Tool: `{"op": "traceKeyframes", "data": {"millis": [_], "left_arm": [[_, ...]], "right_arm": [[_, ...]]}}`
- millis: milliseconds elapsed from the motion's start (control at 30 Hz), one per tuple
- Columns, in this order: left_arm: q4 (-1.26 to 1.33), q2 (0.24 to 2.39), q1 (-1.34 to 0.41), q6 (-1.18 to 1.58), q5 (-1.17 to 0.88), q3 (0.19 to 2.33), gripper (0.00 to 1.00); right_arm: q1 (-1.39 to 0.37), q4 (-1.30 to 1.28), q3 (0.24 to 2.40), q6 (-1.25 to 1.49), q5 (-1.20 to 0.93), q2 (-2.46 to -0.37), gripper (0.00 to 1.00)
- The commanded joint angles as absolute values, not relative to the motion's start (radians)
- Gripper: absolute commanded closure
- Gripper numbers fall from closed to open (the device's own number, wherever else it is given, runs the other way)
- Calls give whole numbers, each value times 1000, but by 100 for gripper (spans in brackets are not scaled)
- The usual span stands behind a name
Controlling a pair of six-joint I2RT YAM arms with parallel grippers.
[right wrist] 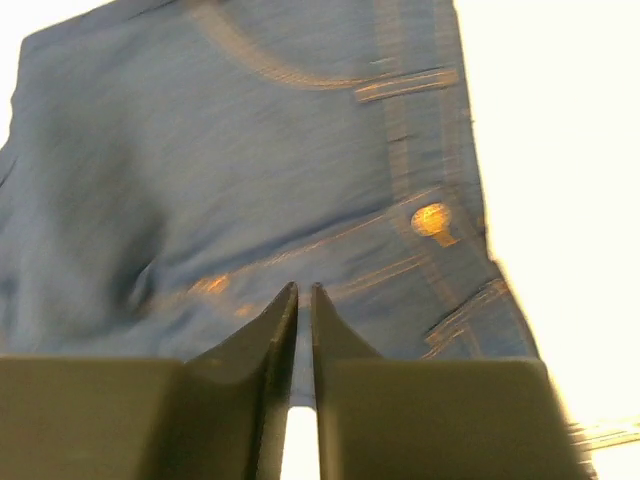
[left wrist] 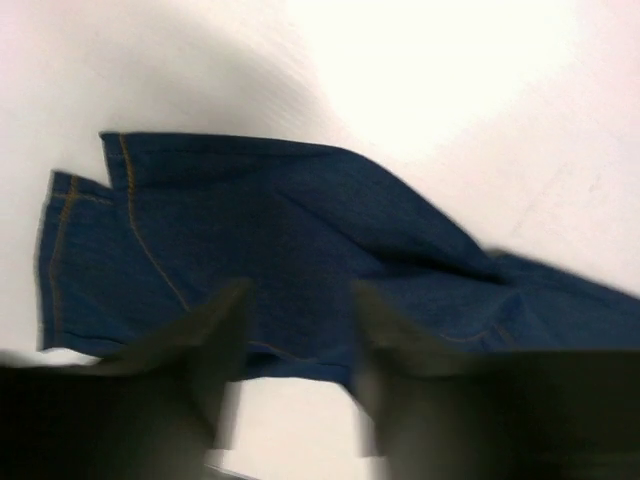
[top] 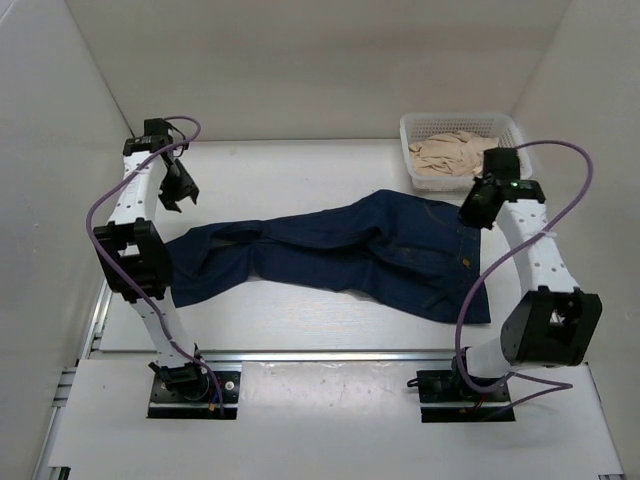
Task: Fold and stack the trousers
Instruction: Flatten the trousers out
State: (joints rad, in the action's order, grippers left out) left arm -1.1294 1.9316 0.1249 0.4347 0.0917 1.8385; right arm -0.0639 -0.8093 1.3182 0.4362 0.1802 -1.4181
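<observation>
The long-legged dark navy denim trousers (top: 350,250) lay flat across the white table (top: 300,165), long axis left to right. The waistband lay under the right gripper (top: 480,208), fingers nearly together, holding nothing. The cuffs lay near the left gripper (top: 183,190), fingers parted and empty — each arm nearer its own end.

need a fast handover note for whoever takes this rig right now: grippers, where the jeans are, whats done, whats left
Left gripper: open, empty, over the leg-hem end of the trousers.
Right gripper: shut, nothing seen between the fingers, over the waistband end.
Trousers: spread out full length across the table, waist toward the right arm, legs toward the left arm, some wrinkles in the legs.
White basket at the back right holds a beige garment.
Done: jeans laid out, no fold made.
Left: fold the trousers, then stack them.
</observation>
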Motion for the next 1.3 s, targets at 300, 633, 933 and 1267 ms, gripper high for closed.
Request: {"op": "traceKeyframes", "data": {"millis": [300, 633, 933, 1267], "left_arm": [[-1065, 2065, 144, 453, 13, 1723, 2], [-1041, 2092, 172, 440, -98, 1707, 90], [-1176, 2083, 192, 419, -23, 1989, 90], [-1148, 1993, 192, 390, -5, 2220, 90]], "right_arm": [[166, -744, 1425, 554, 130, -1826, 20], [166, -675, 1537, 574, 154, -2054, 55], [175, -664, 1422, 595, 245, -1825, 100], [184, -664, 1267, 659, 428, -1462, 100]]}}
